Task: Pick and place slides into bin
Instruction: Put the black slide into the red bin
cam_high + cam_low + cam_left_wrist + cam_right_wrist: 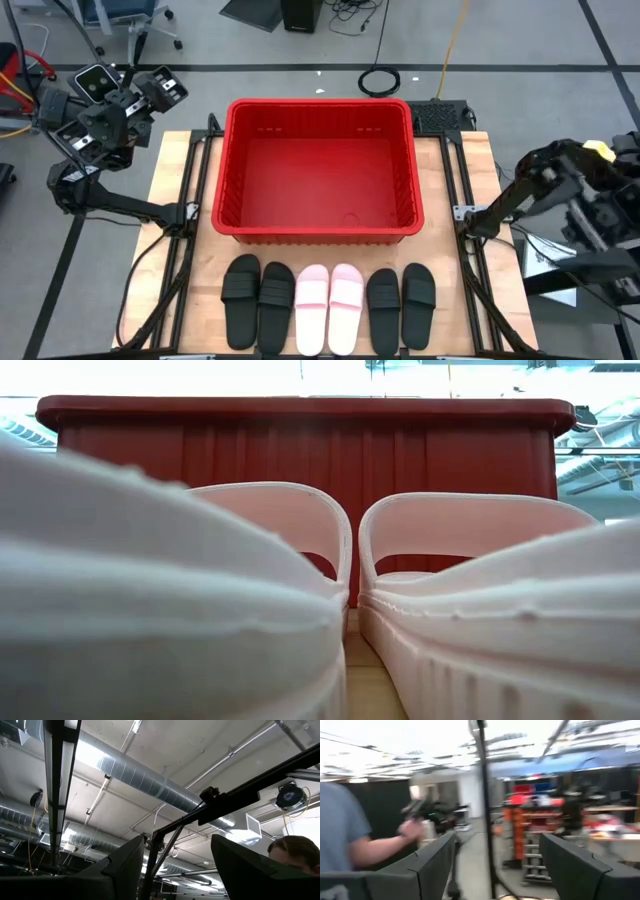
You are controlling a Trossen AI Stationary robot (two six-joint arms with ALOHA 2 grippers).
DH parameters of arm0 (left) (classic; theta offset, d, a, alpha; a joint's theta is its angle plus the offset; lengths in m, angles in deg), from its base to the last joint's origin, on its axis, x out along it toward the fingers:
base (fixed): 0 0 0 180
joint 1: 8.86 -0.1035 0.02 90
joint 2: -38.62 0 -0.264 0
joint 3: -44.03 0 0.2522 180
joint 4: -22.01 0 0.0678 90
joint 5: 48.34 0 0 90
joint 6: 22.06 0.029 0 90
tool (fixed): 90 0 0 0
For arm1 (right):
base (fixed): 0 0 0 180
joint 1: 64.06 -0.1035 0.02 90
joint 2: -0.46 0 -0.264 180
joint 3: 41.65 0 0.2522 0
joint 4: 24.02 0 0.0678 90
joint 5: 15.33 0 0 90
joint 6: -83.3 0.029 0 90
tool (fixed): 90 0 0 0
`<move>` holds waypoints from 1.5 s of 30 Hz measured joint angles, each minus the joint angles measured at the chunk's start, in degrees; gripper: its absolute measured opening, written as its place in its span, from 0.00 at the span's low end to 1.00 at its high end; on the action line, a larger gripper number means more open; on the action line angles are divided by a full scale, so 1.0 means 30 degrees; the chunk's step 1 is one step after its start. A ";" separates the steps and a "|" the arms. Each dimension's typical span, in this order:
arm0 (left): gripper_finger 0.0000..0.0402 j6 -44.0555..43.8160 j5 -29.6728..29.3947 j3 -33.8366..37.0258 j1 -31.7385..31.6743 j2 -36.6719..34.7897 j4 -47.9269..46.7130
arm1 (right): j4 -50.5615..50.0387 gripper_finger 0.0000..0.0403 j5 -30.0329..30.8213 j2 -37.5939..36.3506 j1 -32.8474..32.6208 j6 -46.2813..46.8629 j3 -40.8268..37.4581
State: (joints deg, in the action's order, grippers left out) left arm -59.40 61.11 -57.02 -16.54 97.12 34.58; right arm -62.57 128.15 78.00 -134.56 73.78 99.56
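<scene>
Bin: the red bin (318,170) sits at the middle of the table toward its far edge; nothing is visible inside it in the high view.
Slides: six slides lie in a row along the near edge, toes toward the bin: a black pair (258,301) on the left, a pink pair (328,308) in the centre, a second black pair (400,306) on the right. Neighbours lie just beside one another, some possibly touching. All are outside the bin, close to its near wall.
Low view: the pink pair fills the foreground, with the bin wall (300,450) behind.
Left gripper (172,870): off the table's far left corner, pointed up at the ceiling; fingers well apart, holding nothing.
Right gripper (492,865): beyond the table's right edge, pointed out into the room; fingers well apart, holding nothing.
Bystander: a person's arm (380,847) shows in the right wrist view, clear of the table.
Step in hand: judged as the start, with no slide yet picked or placed and only the right arm moving.
Next move: an arm needs to swing over the row, descend on one slide, likely an outer one on its own side, and close across the strap or sole edge without disturbing its neighbour.
</scene>
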 joint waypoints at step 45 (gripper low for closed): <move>0.60 -0.1606 0.0915 0.0007 -0.0722 -0.0022 -0.0289 | -1.1975 0.70 -1.2857 0.4992 0.5341 2.4796 -1.5778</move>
State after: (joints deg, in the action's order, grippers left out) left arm -64.22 63.85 -57.00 -18.71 97.05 33.71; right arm -98.49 89.58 92.98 -118.54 148.16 52.23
